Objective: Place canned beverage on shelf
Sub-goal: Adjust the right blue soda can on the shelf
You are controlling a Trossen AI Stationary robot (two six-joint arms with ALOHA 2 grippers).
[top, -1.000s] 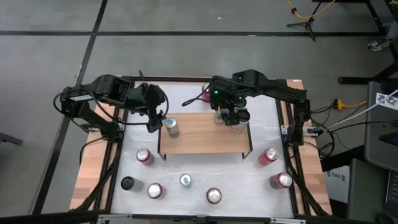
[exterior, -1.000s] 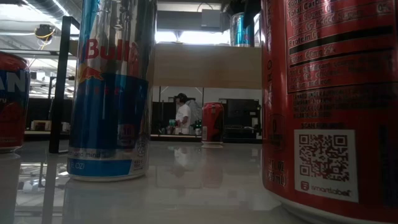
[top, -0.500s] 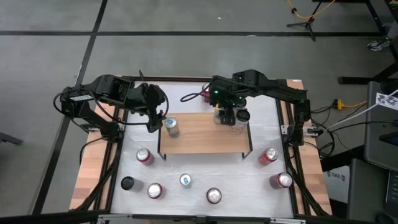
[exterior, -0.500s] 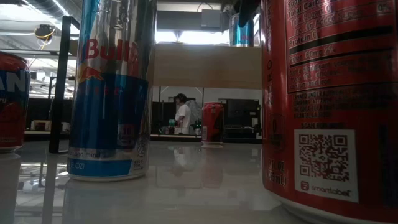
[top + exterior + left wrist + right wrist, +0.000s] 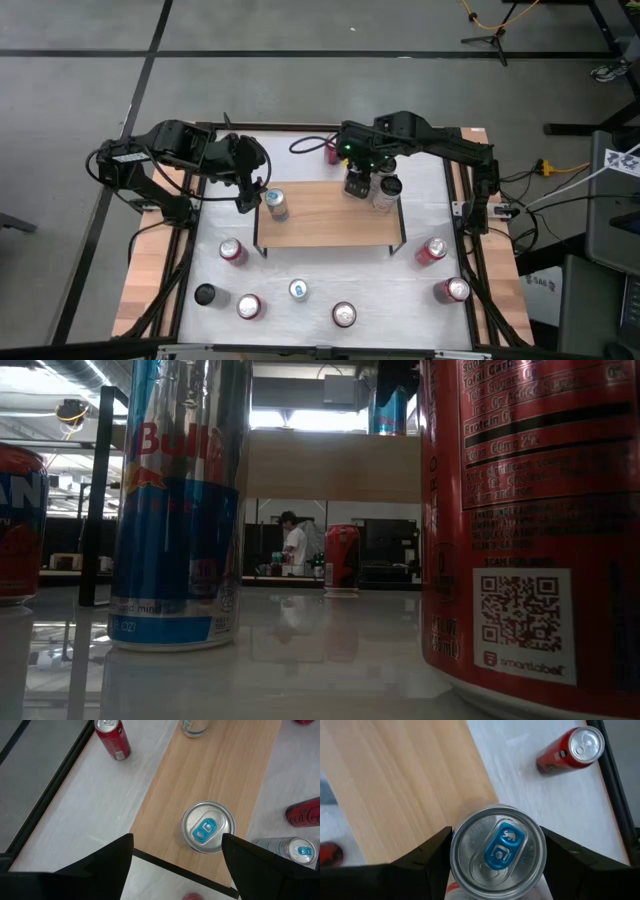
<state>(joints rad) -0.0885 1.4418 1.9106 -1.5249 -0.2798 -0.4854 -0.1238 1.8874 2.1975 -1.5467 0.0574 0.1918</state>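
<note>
The shelf (image 5: pixel 330 225) is a light wooden board on thin black legs in the middle of the white table. A silver can with a blue tab (image 5: pixel 207 827) stands on the shelf's left end. My left gripper (image 5: pixel 177 855) hangs open just above it and touches nothing; the high view shows this gripper (image 5: pixel 246 198) beside that can (image 5: pixel 277 205). A second blue-tabbed can (image 5: pixel 495 847) is at the shelf's far right corner (image 5: pixel 386 192). My right gripper (image 5: pixel 495 857) is over that can, shut on it, and shows in the high view (image 5: pixel 372 188). My right gripper pinches the can's upper side wall, just under the rim (image 5: pixel 455 852), between its two fingers (image 5: pixel 427 860). The fingers come from above and point down, one on each side. The can is upright, and in the low view its base (image 5: pixel 388 428) meets the shelf's top board.
Several cans stand on the white table near the shelf: red ones (image 5: pixel 232 250), (image 5: pixel 344 315), (image 5: pixel 432 250), a small blue one (image 5: pixel 298 290) and a black one (image 5: pixel 205 295). Another red can (image 5: pixel 332 150) stands beyond the shelf. Black frame rails (image 5: pixel 185 260) run along both table sides.
My right gripper has rolled about its own pointing line over the shelf's far right corner, staying in place. Its fingers have closed onto the can there. The left arm and the can under it have kept still.
</note>
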